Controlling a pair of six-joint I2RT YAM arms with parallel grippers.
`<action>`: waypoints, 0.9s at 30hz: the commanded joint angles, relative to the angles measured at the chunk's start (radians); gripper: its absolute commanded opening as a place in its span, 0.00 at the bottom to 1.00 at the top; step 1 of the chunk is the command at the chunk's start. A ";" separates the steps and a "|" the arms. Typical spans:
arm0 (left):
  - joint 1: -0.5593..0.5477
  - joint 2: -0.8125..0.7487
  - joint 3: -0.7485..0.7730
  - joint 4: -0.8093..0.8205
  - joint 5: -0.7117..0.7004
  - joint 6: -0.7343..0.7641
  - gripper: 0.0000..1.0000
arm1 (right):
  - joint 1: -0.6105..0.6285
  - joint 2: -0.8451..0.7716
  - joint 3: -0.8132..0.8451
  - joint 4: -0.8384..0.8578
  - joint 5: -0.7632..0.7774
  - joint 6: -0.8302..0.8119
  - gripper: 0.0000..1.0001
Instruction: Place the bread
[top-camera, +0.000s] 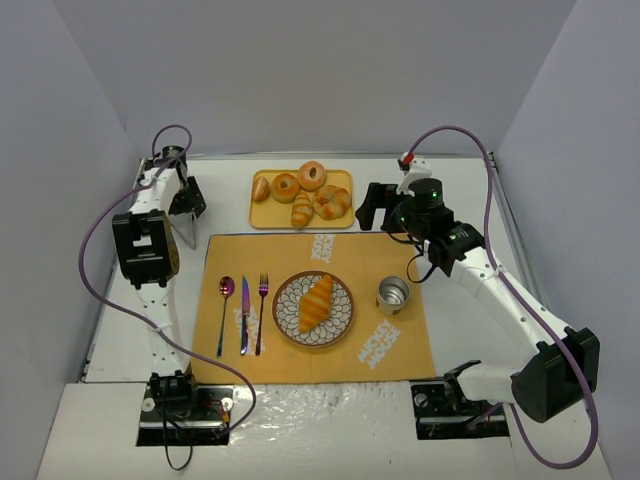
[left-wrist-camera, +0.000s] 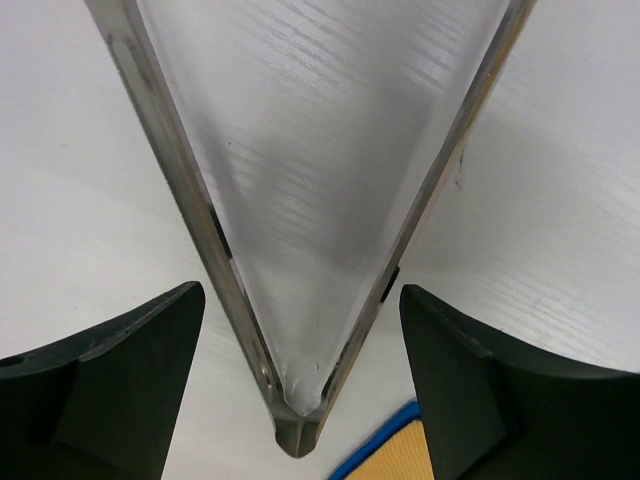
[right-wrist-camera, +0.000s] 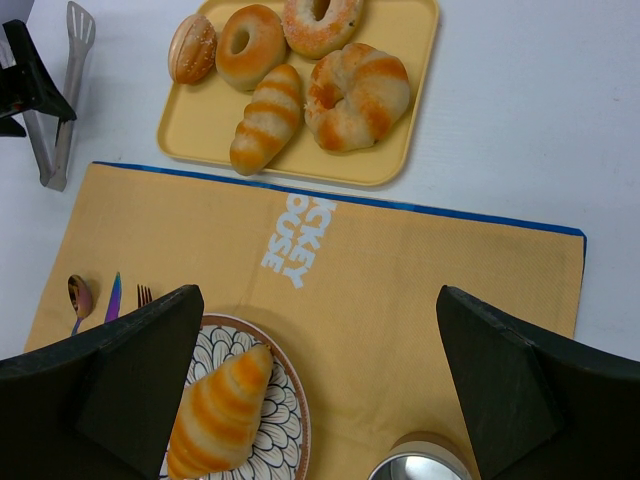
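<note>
The bread (top-camera: 316, 302), a large glossy golden croissant, lies diagonally on the patterned plate (top-camera: 341, 326) at the middle of the orange placemat (top-camera: 350, 255). The right wrist view shows the bread (right-wrist-camera: 217, 410) on that plate (right-wrist-camera: 298, 405) at its lower left. My right gripper (top-camera: 375, 205) hovers over the mat's far right corner, open and empty (right-wrist-camera: 318, 300), apart from the bread. My left gripper (top-camera: 187, 200) is at the far left, open (left-wrist-camera: 302, 290). Metal tongs (left-wrist-camera: 200, 230) lie on the table between its spread fingers, which do not touch them.
A yellow tray (top-camera: 342, 181) at the back holds a smaller croissant (top-camera: 302, 209) and several ring rolls. A metal cup (top-camera: 393, 295) stands right of the plate. Spoon (top-camera: 226, 290), knife (top-camera: 243, 305) and fork (top-camera: 263, 290) lie left of it. Grey walls enclose the table.
</note>
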 joint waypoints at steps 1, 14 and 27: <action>-0.006 -0.183 0.028 0.013 -0.011 0.009 0.76 | 0.007 -0.037 0.008 0.051 0.009 -0.012 1.00; -0.185 -0.435 0.077 -0.057 -0.057 0.060 0.76 | 0.006 -0.061 0.006 0.051 0.031 -0.008 1.00; -0.510 -0.797 -0.149 -0.023 -0.035 0.129 0.76 | 0.006 -0.108 0.006 0.051 0.054 0.015 1.00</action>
